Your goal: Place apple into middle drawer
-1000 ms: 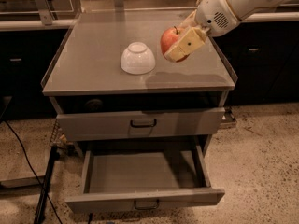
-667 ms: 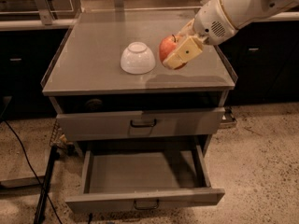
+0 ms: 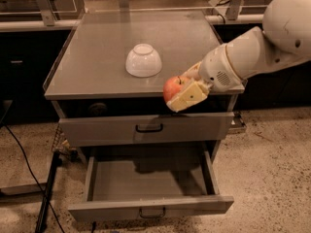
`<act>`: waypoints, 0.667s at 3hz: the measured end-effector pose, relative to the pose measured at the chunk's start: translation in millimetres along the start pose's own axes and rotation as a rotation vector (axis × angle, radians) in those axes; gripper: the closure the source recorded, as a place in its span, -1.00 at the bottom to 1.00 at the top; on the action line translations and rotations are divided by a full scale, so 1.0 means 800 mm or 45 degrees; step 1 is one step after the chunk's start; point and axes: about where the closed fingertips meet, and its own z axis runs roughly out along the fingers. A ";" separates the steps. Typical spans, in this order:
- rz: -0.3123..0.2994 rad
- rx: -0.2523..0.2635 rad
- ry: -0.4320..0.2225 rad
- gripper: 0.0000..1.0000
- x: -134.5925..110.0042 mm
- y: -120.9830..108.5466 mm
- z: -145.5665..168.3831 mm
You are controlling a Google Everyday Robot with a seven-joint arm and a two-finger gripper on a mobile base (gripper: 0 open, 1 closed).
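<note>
The red apple with yellowish patches is held in my gripper, which is shut on it. A pale finger lies under and in front of the apple. The gripper hangs at the front edge of the grey cabinet top, right of centre. The middle drawer is pulled open below, a wide shallow tray with a small dark handle. The apple is above the drawer's opening, well over it. The similar drawer above is closed.
A white upturned bowl stands on the cabinet top, left of and behind the gripper. My white arm reaches in from the upper right. A dark cable and stand lie on the floor at the left.
The gripper has carried the apple from over the cabinet top beside the bowl forward and down to the top's front edge, above the open drawer. The bowl has not moved.
</note>
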 end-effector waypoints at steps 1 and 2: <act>-0.038 0.025 -0.059 1.00 0.045 0.047 0.053; -0.089 0.104 -0.114 1.00 0.072 0.064 0.109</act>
